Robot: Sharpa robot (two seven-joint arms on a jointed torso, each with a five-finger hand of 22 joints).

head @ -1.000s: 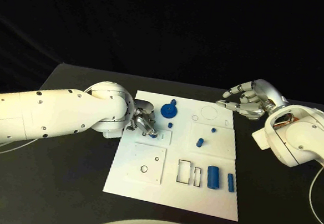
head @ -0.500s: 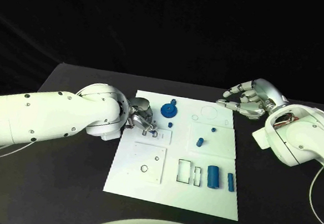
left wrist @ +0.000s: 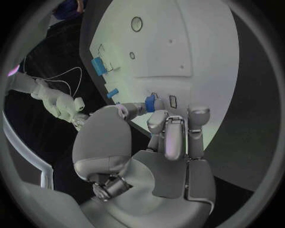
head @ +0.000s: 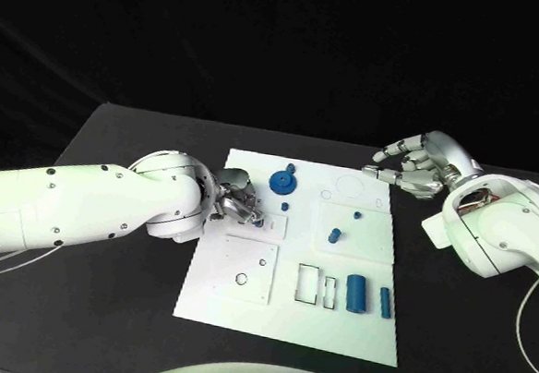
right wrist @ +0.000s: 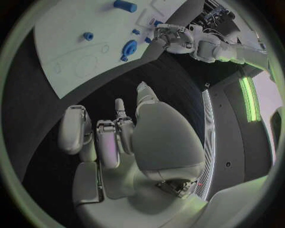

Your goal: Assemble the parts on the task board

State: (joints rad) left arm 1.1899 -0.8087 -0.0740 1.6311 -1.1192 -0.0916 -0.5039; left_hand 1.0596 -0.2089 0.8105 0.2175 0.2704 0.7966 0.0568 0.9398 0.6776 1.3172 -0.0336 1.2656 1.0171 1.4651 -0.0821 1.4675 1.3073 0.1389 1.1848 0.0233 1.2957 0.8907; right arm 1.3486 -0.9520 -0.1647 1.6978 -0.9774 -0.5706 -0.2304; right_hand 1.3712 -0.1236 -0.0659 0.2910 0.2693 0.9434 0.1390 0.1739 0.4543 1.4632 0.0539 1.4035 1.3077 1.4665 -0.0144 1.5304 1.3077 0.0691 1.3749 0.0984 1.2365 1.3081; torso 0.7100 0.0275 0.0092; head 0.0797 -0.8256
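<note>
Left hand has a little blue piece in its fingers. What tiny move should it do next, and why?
Probably lower it a little, straight down. The left hand pinches a small blue part right above the task board, next to a small rectangular slot. Whether it is already seated cannot be told, so a gentle push seems safest. The right hand hovers off the board's far corner.

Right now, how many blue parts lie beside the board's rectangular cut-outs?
2: a thick cylinder next to the cut-outs, a thinner bar just right of it. Nothing hides that area.
</note>
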